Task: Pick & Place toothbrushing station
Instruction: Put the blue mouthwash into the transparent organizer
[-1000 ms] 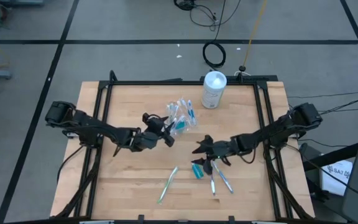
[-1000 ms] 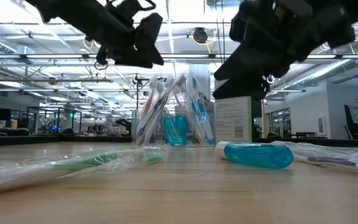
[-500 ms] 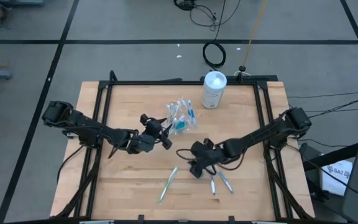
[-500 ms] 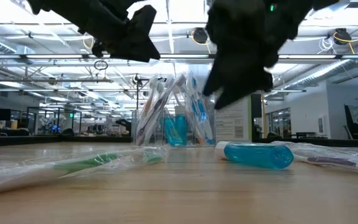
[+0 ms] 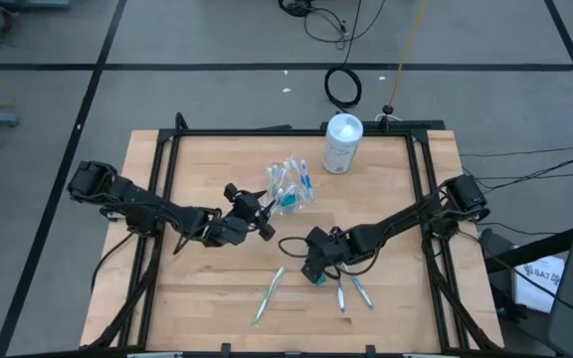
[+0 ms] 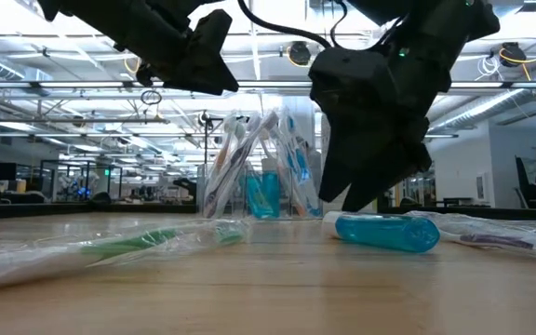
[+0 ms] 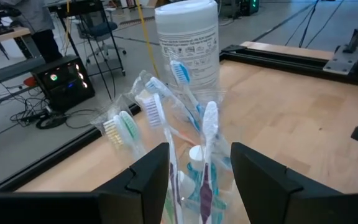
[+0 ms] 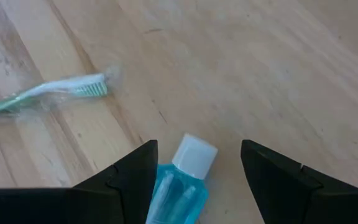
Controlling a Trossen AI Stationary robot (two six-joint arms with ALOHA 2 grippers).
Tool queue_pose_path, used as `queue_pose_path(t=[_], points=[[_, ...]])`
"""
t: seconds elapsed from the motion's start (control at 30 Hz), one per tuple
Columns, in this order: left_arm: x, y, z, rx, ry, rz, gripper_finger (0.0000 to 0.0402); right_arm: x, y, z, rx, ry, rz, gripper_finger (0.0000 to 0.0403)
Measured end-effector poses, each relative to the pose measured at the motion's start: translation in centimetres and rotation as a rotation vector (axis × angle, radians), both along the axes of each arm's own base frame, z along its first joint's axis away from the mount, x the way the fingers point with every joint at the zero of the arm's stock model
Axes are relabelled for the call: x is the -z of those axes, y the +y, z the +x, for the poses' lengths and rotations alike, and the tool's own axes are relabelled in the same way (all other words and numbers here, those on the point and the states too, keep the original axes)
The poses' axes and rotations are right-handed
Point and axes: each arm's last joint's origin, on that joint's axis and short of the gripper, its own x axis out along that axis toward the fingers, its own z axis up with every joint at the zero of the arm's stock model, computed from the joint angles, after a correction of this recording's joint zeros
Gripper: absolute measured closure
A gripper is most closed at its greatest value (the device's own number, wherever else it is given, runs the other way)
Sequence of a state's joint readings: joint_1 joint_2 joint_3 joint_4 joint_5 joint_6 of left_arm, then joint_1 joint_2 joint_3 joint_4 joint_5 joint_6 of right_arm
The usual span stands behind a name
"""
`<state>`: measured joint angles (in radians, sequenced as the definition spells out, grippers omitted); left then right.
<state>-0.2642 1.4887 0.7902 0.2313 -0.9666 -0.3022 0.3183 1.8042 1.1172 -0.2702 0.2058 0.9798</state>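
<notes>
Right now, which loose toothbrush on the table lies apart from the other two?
The green toothbrush, alone left of the blue bottle; the other two lie together right of it.

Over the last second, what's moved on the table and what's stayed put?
The right gripper turned and came down over the blue bottle, its open fingers now straddling the cap end; nothing is gripped yet. The left gripper drifted slightly back from the cup of toothbrushes and hovers there, open. The bottle, the loose green toothbrush, the cup and the white canister stayed put.
</notes>
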Motion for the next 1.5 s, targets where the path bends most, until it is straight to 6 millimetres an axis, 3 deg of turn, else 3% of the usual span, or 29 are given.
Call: queue_pose_path(t=[0.13, 0.37, 0.53, 0.97, 1.27, 1.5], points=[[0.0, 0.0, 0.0, -0.002, -0.008, -0.013, 0.0222, 0.1, 0.4, -0.1, -0.012, 0.001, 0.002, 0.0179], [0.1, -0.1, 0.1, 0.040, -0.003, -0.036, 0.0222, 2.0, 0.6, 0.4, -0.032, 0.044, 0.032, 0.0180], [0.2, -0.1, 0.0, 0.036, -0.004, -0.048, 0.0222, 2.4, 0.5, 0.4, -0.062, 0.070, 0.030, 0.0198], [0.2, -0.1, 0.0, 0.034, 0.000, -0.050, 0.0222, 2.6, 0.4, 0.3, -0.081, 0.085, 0.014, 0.0293], [0.2, -0.1, 0.0, 0.034, 0.001, -0.050, 0.0222, 2.6, 0.5, 0.3, -0.114, 0.082, 0.002, 0.0298], [0.2, -0.1, 0.0, 0.033, 0.001, -0.050, 0.0222, 1.6, 0.4, 0.4, -0.183, 0.035, -0.006, 0.0304]])
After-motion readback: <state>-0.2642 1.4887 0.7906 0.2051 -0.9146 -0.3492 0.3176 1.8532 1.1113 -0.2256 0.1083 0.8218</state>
